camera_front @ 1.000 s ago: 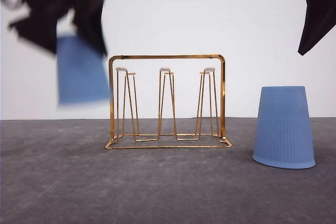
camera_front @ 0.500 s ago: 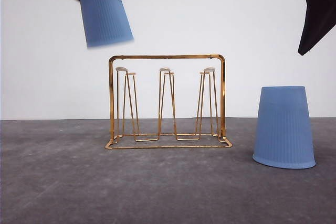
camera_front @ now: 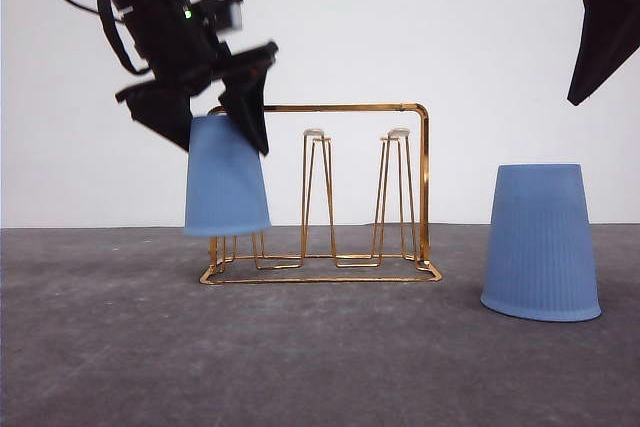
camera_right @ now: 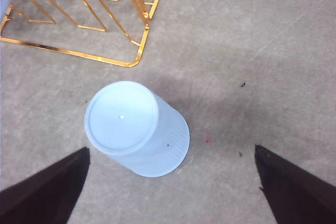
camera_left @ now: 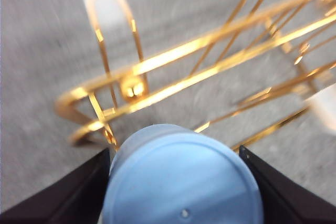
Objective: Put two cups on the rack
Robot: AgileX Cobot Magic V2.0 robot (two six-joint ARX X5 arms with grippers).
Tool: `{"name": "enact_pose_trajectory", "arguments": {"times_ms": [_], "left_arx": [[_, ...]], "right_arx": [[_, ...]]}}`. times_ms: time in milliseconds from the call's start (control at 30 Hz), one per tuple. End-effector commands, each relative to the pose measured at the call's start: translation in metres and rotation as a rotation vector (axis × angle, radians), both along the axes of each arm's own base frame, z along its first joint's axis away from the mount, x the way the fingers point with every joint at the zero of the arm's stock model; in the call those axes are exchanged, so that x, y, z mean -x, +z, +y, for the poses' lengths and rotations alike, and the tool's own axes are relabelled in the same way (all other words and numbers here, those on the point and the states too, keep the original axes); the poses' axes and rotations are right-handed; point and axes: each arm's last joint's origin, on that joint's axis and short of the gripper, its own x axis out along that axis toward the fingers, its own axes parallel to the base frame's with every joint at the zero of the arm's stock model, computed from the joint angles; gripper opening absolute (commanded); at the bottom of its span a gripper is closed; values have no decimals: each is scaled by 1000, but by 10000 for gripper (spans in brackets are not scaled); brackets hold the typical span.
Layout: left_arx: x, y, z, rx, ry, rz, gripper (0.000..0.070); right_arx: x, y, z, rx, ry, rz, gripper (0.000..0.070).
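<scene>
**Cup held over rack's left end**

Grey counter [camera_front: 320,347] across lower frame. Gold wire rack [camera_front: 330,197] at centre. Left gripper [camera_front: 205,112] upper left, pinching inverted light blue ribbed plastic cup [camera_front: 226,179] over rack's left prong. Second blue cup [camera_front: 541,243] inverted at right, on counter. Right gripper [camera_right: 170,192] spread above it.

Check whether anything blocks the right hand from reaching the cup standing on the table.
Nothing visible does. The right hand hangs open above the cup on the table, which stands upside down beside the rack, apart from it. Only bare table lies around that cup.
</scene>
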Motion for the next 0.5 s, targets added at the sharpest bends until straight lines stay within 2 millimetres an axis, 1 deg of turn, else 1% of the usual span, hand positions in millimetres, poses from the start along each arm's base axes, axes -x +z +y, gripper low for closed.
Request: {"name": "enact_pose_trajectory", "arguments": {"times_ms": [0,33,67,300,400,467], "left_arx": [[-2,3,-5,12,-25,-19,556],[-2,4,-5,14,-26,-21,597],[-2,4,-5,15,-26,-23,610],[-1,5,-5,12,-26,-18,609],[1,14,-3,15,-25,-24,607],[4,25,-2,25,-25,-46,607]], "right_arx": [[-2,3,1,3,15,-15,637],[-2,3,1,4,16,-15,637],[-2,3,1,5,17,-16,637],[-2,3,1,2,26,-26,637],[-4,5,4,-39,69,-46,637],[-6,6,8,-52,94,-70,638]]}}
